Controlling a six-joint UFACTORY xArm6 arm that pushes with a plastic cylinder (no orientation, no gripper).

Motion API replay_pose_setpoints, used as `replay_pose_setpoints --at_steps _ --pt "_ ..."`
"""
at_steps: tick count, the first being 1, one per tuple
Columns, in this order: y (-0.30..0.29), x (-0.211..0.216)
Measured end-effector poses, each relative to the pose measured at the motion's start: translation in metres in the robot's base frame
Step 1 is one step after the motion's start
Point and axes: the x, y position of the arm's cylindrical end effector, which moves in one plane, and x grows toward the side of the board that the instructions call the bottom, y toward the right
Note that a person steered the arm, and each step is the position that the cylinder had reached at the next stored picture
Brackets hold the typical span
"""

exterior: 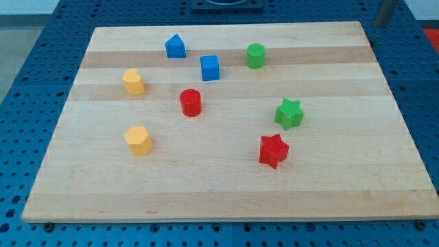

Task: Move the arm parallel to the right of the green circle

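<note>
Camera view showed the green circle (256, 55) toward the desk's (226, 192) top edge, just right of the blue cube (210, 68); a dark rod (385, 12) sat well to the circle's upper right, its tip not visible — no pincer could be made out, nothing held; judged barely begun — the approach beside the circle remained.

Dark rod (385, 14): blurred, cut off by the view's top edge; my tip cannot be made out. Dark fixture (226, 5) (above the board's far edge): cropped at top, identity unclear.
</note>
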Motion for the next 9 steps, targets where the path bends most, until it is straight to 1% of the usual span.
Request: replay_pose_setpoints --at_steps 2,3,6,8,9 --pt "0.000 0.003" --pt "-0.012 0.010" --pt "-0.072 0.033" --pt "-0.096 0.041" --pt "-0.127 0.049"
